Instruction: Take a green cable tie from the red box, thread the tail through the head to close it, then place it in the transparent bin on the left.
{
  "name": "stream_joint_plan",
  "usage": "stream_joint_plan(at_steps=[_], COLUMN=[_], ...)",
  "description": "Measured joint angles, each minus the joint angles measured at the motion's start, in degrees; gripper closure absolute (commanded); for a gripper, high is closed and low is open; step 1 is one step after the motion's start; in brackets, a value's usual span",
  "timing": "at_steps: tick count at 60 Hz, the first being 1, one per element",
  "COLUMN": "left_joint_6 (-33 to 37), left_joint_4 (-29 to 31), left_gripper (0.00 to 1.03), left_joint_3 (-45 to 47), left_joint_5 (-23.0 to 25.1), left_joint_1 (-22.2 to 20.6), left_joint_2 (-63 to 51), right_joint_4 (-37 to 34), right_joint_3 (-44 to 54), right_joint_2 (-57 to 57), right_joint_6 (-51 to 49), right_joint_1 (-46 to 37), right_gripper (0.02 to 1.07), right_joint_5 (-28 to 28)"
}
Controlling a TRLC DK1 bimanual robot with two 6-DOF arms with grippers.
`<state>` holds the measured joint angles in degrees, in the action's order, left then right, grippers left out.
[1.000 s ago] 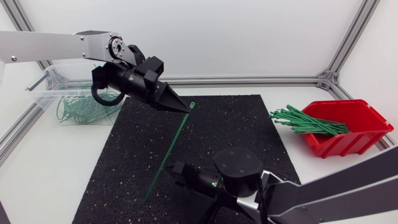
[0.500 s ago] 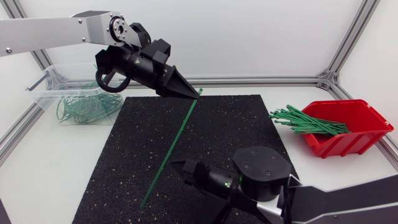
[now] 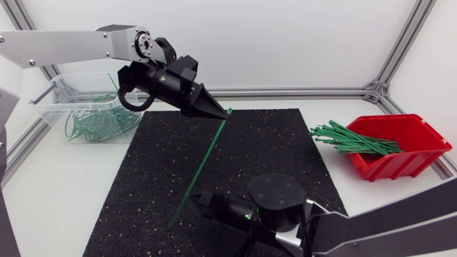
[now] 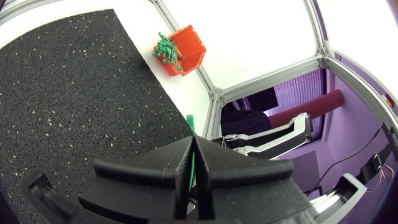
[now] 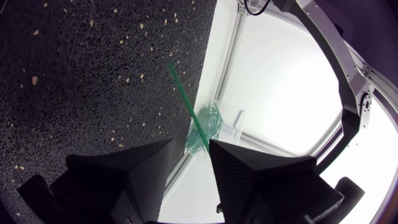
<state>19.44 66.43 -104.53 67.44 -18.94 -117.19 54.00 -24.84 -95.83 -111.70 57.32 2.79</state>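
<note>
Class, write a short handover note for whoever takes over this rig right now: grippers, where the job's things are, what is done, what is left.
Left gripper: shut on the head end of one straight green plastic cable tie, which slants over the black rubber mat.
Right gripper: open, beside the tie's tail half.
Red plastic box: on the right, holding spare green ties.
Transparent plastic bin: on the left, holding looped ties.
Done: tie taken out.
Left: thread tail through head, place in bin.

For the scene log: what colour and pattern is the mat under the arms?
Black, flecked with small pale specks; the mat shows best in the left wrist view.
</note>
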Motion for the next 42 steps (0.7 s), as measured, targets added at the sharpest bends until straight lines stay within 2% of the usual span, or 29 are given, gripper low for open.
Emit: stream_joint_plan(at_steps=[42], left_joint_6=[0.0], left_joint_4=[-0.5], left_gripper=[1.00], left_joint_3=[-2.0], left_joint_5=[0.0], left_joint_1=[0.1], left_joint_2=[-1.7], right_joint_4=[0.2], right_joint_3=[-5.6], right_joint_2=[-7.0], right_joint_6=[0.0], right_joint_1=[2.8], right_gripper=[0.61], right_joint_5=[0.4])
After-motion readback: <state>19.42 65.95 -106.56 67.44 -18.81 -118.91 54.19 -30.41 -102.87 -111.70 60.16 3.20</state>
